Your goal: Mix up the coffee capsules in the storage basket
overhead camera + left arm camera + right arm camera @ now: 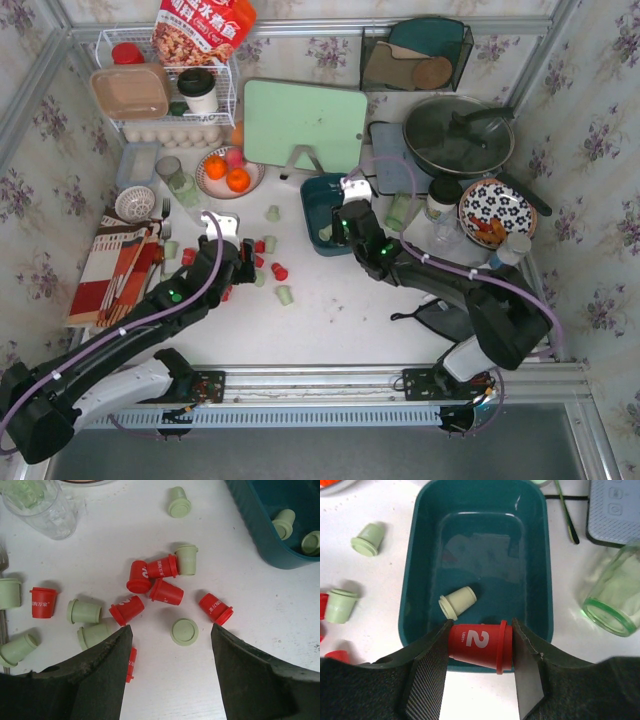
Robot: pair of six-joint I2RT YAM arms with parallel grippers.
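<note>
STEP: loading storage basket (420, 540) for mixing | right tool (481, 630) was clamped on 1 red capsule (477, 644) over basket's near rim | left tool (171, 635) stood apart above loose capsules (165, 591) on tabletop (260, 610) | NEXT: probably needed release ahead, into basket.

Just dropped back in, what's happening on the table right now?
The right pincer grips a red capsule at the rim of the storage basket, which has pale green capsules lying in it. The left pincer is open above the loose capsules, red and green, scattered on the table beside the basket. Most are not yet in.
</note>
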